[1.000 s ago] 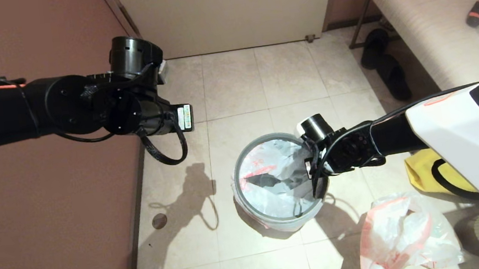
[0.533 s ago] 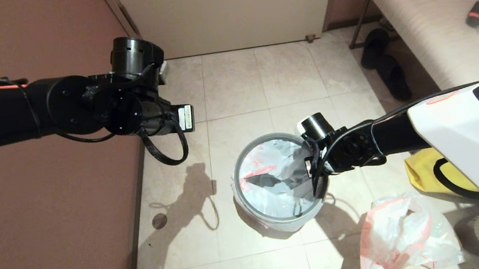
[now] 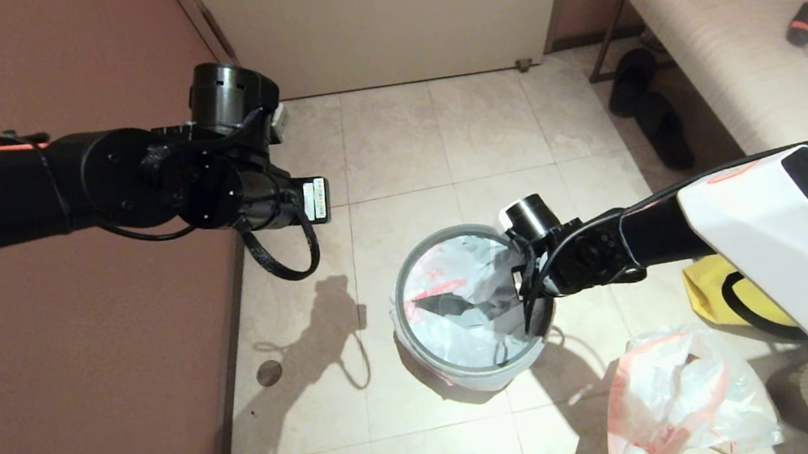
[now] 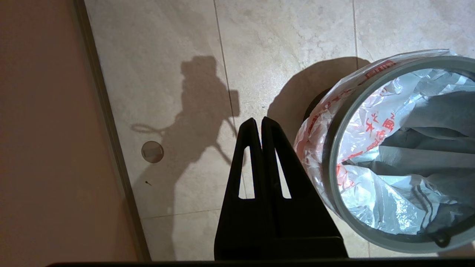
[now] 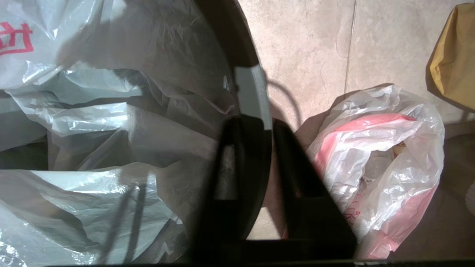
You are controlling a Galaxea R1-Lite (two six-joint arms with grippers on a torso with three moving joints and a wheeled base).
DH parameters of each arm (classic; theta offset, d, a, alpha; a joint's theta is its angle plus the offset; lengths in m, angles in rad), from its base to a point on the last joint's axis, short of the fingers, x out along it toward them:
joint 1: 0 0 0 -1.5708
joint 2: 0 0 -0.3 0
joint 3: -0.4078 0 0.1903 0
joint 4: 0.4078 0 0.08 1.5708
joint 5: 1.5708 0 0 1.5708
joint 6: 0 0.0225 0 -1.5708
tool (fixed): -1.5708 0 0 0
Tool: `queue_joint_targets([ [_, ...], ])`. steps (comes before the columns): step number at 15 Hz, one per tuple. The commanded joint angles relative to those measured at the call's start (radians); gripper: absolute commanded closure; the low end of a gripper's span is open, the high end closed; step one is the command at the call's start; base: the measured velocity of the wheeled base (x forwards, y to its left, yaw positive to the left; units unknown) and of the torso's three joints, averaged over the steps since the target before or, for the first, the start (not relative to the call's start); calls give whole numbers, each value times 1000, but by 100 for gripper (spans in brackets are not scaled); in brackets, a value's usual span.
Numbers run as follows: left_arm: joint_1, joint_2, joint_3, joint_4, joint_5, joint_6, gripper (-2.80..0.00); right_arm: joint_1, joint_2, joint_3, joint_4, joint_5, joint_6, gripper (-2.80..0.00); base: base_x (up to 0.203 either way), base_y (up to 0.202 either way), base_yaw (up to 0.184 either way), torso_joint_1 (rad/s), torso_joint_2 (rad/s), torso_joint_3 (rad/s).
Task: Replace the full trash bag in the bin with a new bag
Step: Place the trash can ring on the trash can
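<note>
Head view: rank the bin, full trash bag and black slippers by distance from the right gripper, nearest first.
1. The bin: the right gripper sits at its grey hoop rim, on the robot's right side.
2. The full trash bag: on the floor, nearer the robot.
3. The black slippers: by the bench, farthest.

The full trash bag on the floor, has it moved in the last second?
No. The full trash bag lies in the same spot beside the yellow tote, on the same floor tiles.

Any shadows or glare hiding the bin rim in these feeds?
Head view: arm shadows fall on the floor, and the right arm and its shadow partly hide the grey hoop rim's right side. Left wrist view: the new bag glints mildly. Right wrist view: dark shade around the right gripper.
</note>
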Motion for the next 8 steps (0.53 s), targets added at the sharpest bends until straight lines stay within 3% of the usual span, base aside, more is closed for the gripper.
queue_joint_targets([
  [1, -2, 2, 0, 2, 2, 0, 0, 1, 11, 1, -2, -4, 2, 0, 0, 0, 0, 0, 0, 0],
  [8, -5, 3, 1, 2, 11, -2, 0, 9, -26, 23, 3, -7, 4, 0, 0, 0, 0, 0, 0, 0],
])
